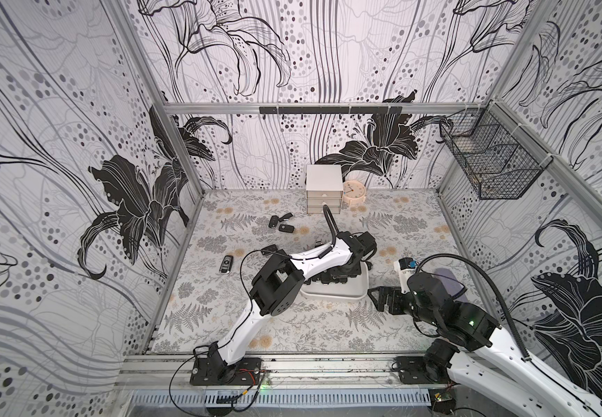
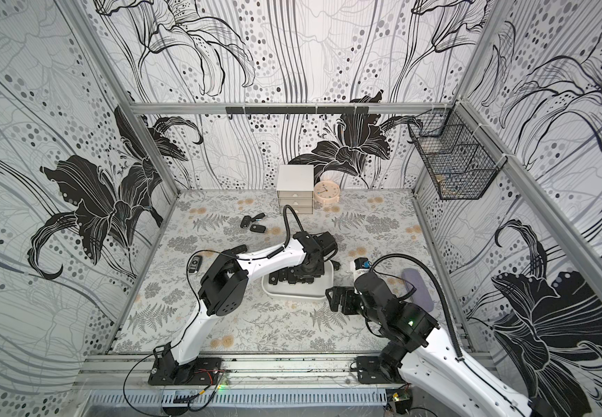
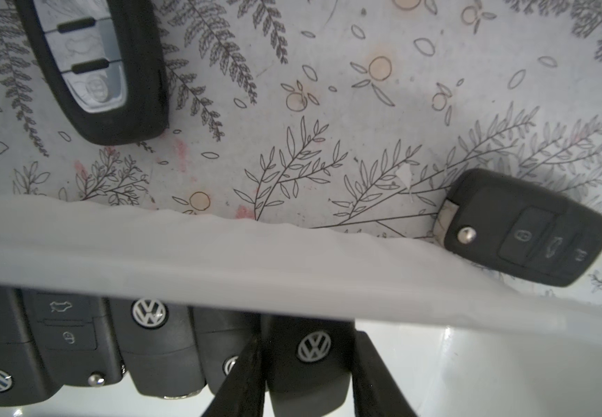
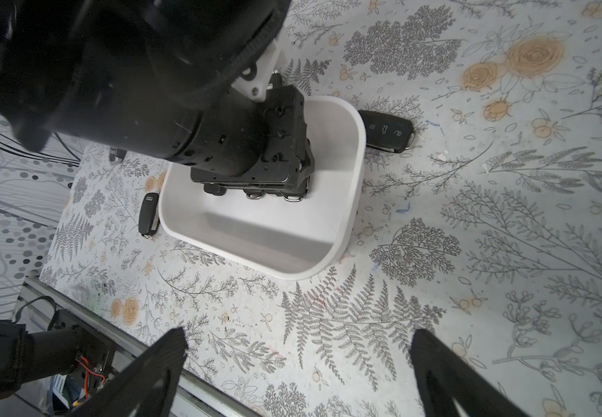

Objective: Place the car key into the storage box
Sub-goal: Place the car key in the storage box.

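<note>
Inside the storage box (image 4: 359, 173), alongside a row of fobs (image 3: 147, 343): left hand (image 3: 308, 339) pinched narrow around a black car key (image 3: 314, 382), low over the white floor. Near the box, above the worktop (image 4: 472, 252), right hand (image 4: 299, 335) spread wide, nothing in it.

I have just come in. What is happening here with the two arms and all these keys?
The left gripper is down in the box, shut on a key at the end of a row of keys lying there. The right gripper hangs open and empty beside the box. More lie on the table: a flip key right beside the box, and a cluster of three farther back.
</note>
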`<state>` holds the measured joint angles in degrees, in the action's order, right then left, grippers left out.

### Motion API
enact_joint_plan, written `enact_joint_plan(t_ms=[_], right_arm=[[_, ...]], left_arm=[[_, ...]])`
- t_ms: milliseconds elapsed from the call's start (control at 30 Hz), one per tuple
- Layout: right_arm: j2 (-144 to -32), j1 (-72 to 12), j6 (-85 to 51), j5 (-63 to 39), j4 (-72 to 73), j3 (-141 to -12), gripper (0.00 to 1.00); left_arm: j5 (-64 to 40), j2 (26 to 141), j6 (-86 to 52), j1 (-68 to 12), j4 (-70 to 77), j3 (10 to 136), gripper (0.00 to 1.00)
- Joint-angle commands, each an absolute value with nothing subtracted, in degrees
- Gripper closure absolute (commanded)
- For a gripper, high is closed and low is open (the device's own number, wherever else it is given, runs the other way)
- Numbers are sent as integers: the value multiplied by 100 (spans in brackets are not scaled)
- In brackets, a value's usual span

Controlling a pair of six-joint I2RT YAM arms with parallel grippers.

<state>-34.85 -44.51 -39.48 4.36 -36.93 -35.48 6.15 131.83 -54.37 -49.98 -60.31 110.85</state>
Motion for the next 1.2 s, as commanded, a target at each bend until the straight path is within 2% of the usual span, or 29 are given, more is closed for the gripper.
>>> enact_joint_plan(t_ms=[0, 300, 667, 867, 1167], right_arm=[[-3417, -4475, -4069, 527, -3850, -3460, 0], [-3454, -4474, -4096, 502, -3824, -3453, 0], [-3568, -4474, -4069, 466, -3728, -3489, 0], [-3645, -4474, -3987, 466, -3641, -3546, 0], [-4250, -4476, -3603, 319, -3125, -3899, 0]], left_arm=[[668, 13279, -5325, -4952, -6117, 11183, 61], [686, 13326, -5334, -4948, -6204, 11178, 51], [729, 13233, -5338, -4941, -6222, 11239, 53], [814, 12792, -5375, -4942, -6095, 11240, 51], [1199, 11736, -5510, -4832, -5889, 10683, 26]])
